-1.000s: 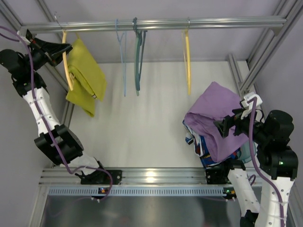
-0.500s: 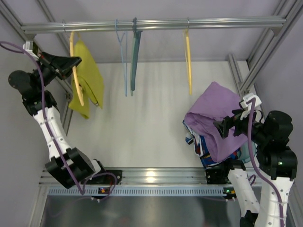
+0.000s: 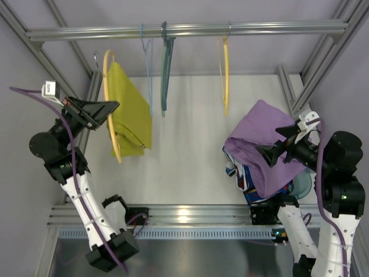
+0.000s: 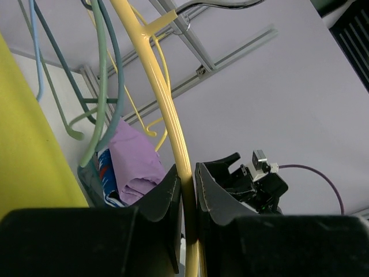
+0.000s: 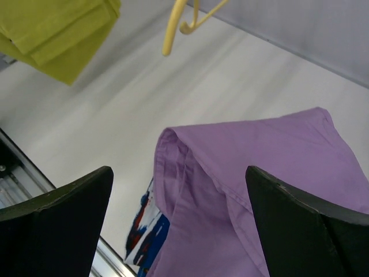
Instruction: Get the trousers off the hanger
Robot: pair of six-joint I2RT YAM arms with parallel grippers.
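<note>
The mustard-yellow trousers [image 3: 131, 109] hang folded over the thin yellow hanger [image 3: 109, 86]. Its metal hook [image 3: 95, 56] sits below the rail, apart from it. My left gripper [image 3: 108, 108] is shut on the hanger's arm beside the trousers. In the left wrist view the hanger arm [image 4: 164, 104] is pinched in my left gripper [image 4: 188, 190], and the trousers [image 4: 29, 150] fill the left edge. My right gripper [image 3: 273, 152] is open and empty over the purple garment [image 3: 259, 130]. The right wrist view shows that gripper [image 5: 179, 173] above the purple cloth [image 5: 259, 173], with the trousers [image 5: 57, 29] far off.
A light blue hanger [image 3: 147, 63], a dark teal hanger [image 3: 165, 69] and a plain yellow hanger [image 3: 225, 75] hang on the metal rail [image 3: 271, 27]. Blue patterned clothes [image 3: 247, 186] lie under the purple garment. Frame posts stand on both sides.
My left gripper has carried the hanger with the trousers off the rail, to the right and nearer. The right gripper has tilted slightly and stays open.
</note>
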